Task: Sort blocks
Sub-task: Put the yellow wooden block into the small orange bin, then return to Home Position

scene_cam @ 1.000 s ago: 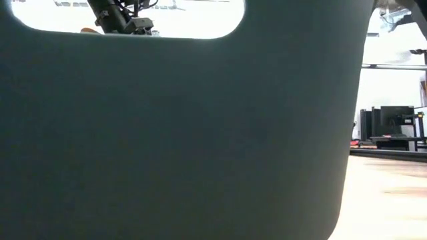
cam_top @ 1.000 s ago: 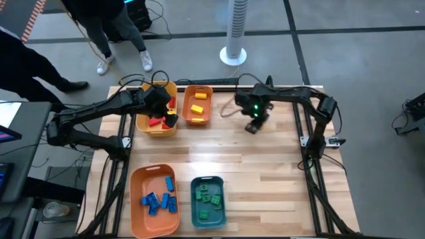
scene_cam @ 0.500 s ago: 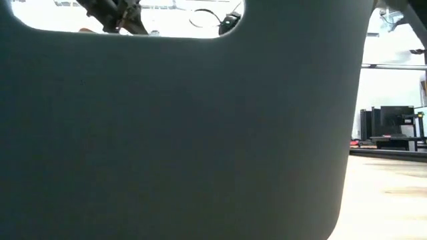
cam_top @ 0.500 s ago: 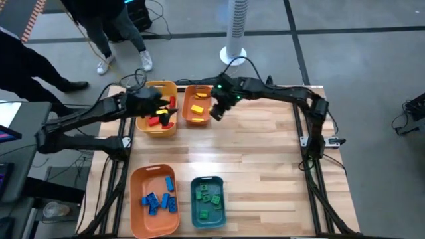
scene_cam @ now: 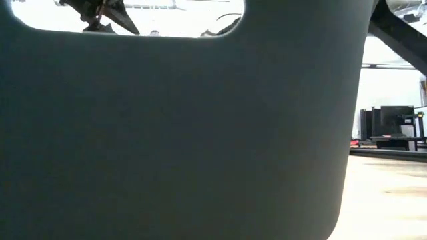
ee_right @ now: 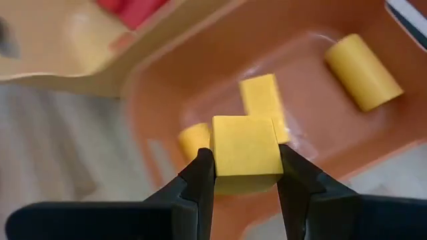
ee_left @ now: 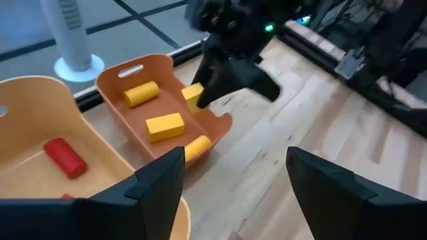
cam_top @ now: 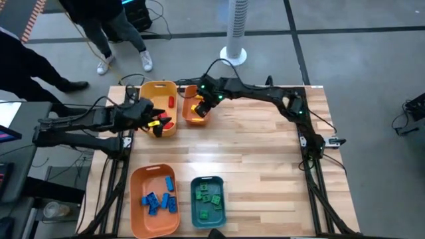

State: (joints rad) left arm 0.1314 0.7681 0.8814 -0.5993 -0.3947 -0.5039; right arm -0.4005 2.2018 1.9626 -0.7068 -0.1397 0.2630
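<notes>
— Yellow block (ee_right: 245, 152) is pinched between the right gripper (ee_right: 244, 175) fingers, yes? Where is it?

— Yes, clamped on both sides, and held over the small orange bin (cam_top: 188, 114) at the table's far edge. Three more yellow blocks (ee_left: 165, 125) lie inside that bin.

— And the left gripper (ee_left: 233, 177)?

— Its fingers stand wide apart with nothing between them. It sits at the near rim of the yellow bin (cam_top: 158, 87), just beside the small orange one. Red blocks (cam_top: 170, 101) are in that yellow bin.

— The rest of the sorted pieces?

— Blue blocks (cam_top: 159, 199) lie in the large orange bin (cam_top: 139, 179) at the near edge of the wooden table (cam_top: 265, 166), and green blocks (cam_top: 208, 198) in the teal bin (cam_top: 195, 216) next to it. The low view is almost filled by that teal wall.

— Anyone around?

— A person's legs (cam_top: 113, 33) show beyond the far left corner
</notes>
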